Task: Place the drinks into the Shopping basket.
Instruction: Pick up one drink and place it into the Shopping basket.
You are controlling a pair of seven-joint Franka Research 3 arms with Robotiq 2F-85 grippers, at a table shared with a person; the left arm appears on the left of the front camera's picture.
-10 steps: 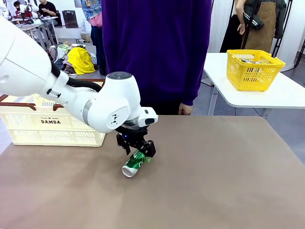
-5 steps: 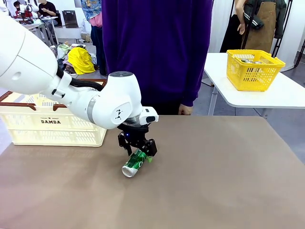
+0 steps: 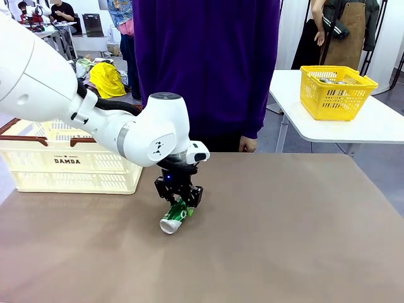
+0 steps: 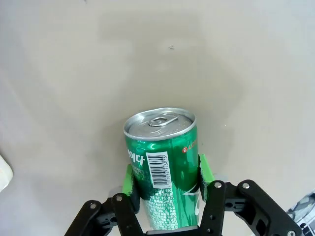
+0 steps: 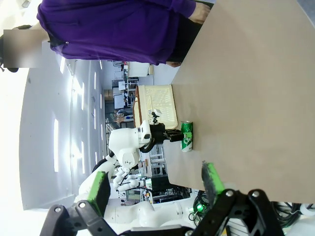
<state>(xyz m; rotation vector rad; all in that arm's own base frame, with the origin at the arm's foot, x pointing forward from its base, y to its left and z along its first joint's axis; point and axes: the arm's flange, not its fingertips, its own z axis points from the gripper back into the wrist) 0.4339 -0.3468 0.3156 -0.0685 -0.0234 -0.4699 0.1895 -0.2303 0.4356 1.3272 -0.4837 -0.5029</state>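
One slim green metal can point(image 4: 165, 147) lies sideways, left gripper point(image 4: 166, 176) clamped across its body for lifting; right gripper point(image 5: 155, 186) gapes empty.

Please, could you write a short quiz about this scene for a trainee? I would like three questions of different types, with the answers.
1. True or false: the can lies on its side on the table.
2. What do the left jaws grip? A) nothing B) the can C) a bottle
3. Fill in: seen from the robot, the basket stands on its ___ side.

Key: 1 true; 2 B; 3 left.
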